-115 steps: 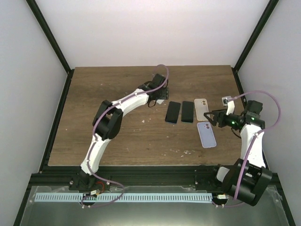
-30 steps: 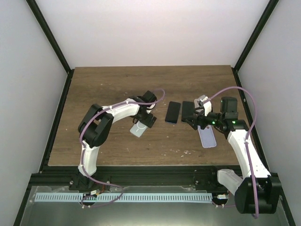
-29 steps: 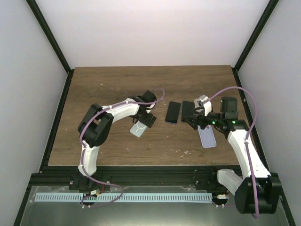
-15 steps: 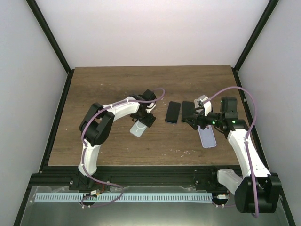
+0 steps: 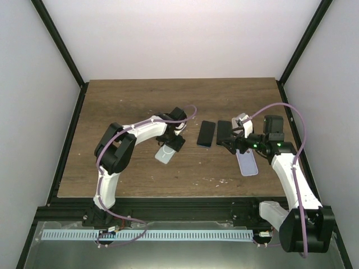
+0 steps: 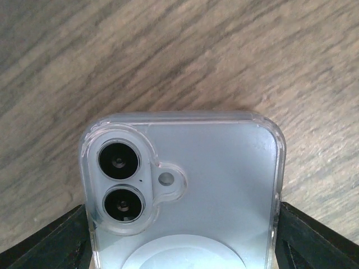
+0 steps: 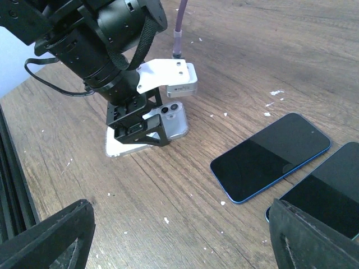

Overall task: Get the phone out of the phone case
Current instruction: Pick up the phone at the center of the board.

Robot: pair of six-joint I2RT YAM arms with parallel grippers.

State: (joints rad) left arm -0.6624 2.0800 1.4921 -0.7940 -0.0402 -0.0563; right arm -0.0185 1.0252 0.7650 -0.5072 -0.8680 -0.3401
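Jaws of left gripper (image 5: 174, 145) are narrower than a second ago, now flanking the pale-blue phone (image 6: 224, 185) in its clear plastic case (image 6: 185, 116) (back-up, centre-left in top view, on brown wooden table (image 5: 112, 106)); can't tell if clamped yet. So grasp is starting, phone not out. Right gripper (image 5: 229, 142) jaws spread wide, empty.

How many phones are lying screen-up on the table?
2. The first phone lies mid-table; the second phone sits just right of it, partly covered by the right end effector. More could hide beneath that arm.

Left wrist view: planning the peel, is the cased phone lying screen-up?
No, the cased phone shows its back, both camera lenses facing up.
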